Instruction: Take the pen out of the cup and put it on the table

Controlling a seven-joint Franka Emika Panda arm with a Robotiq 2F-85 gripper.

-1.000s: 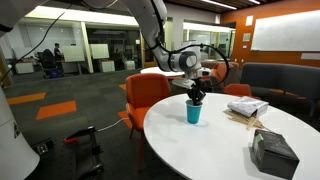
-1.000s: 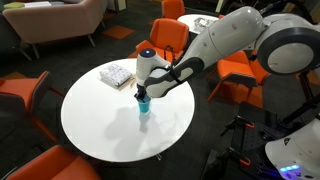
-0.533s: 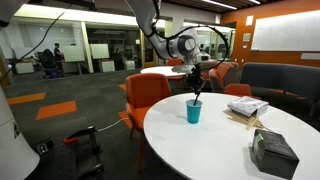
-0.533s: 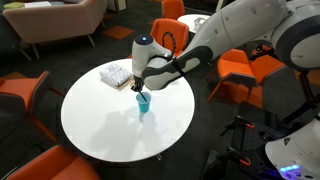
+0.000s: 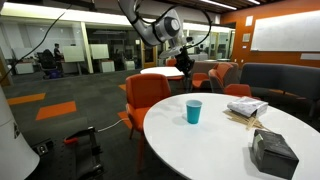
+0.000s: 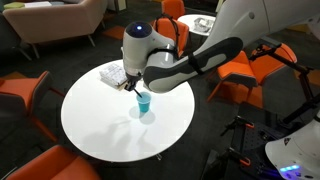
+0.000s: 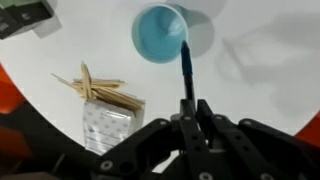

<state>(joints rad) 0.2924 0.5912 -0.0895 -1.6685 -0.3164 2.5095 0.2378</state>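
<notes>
The teal-blue cup stands upright on the large round white table; it also shows in an exterior view and from above in the wrist view. My gripper hangs well above the cup, a little towards the table's edge. In the wrist view the gripper is shut on the thin dark pen, which hangs at a slant from the fingertips. Its lower end lies over the cup's rim in that view. The pen is clear of the cup.
A dark grey box sits near the table's edge. Pale wooden sticks and a white packet lie beside the cup. Orange chairs ring the table. A smaller round table stands behind.
The gripper has risen from the cup's mouth, lifting the pen out of the cup. The cup has stayed in place.
</notes>
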